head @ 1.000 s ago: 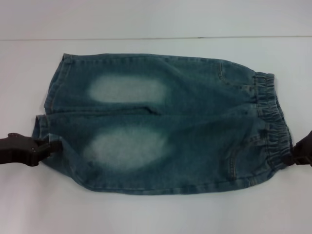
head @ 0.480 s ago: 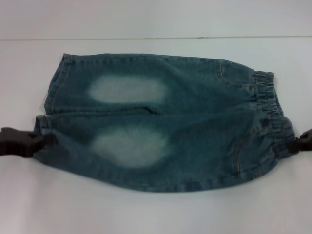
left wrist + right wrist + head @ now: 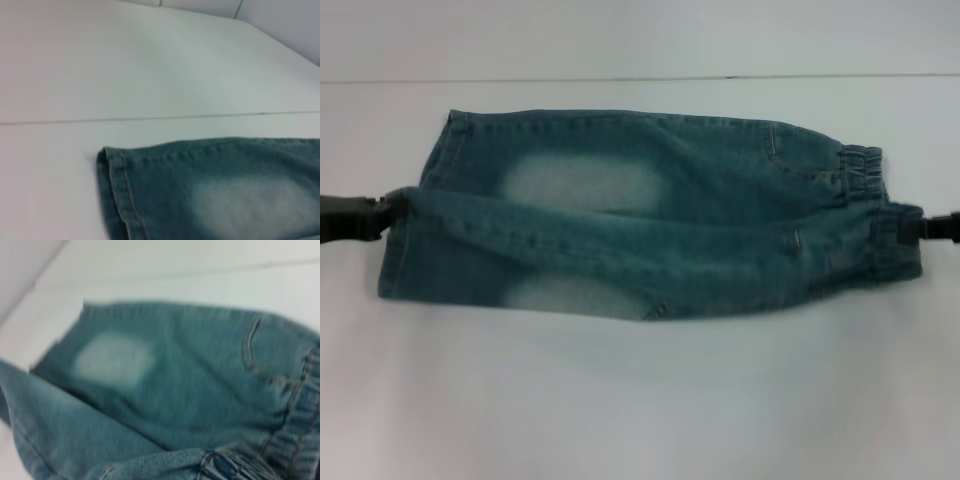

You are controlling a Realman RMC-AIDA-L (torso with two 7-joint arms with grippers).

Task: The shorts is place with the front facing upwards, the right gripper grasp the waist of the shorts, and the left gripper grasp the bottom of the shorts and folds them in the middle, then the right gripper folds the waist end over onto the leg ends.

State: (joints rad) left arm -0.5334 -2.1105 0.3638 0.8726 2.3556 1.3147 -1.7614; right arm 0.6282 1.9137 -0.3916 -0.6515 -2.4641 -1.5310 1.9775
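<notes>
Head view shows the shorts [image 3: 640, 215] lying lengthwise on the white table [image 3: 640, 400], their near half lifted and stretched between the left gripper [image 3: 382, 215] pinching the leg hem and the right gripper [image 3: 910, 229] pinching the waistband, so both ends fold evenly.

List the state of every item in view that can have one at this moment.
shorts: front up, near leg lifted and partly folded over the far leg
left gripper: shut on the leg hem, at the head view's left edge
right gripper: shut on the waistband, at the right edge
</notes>
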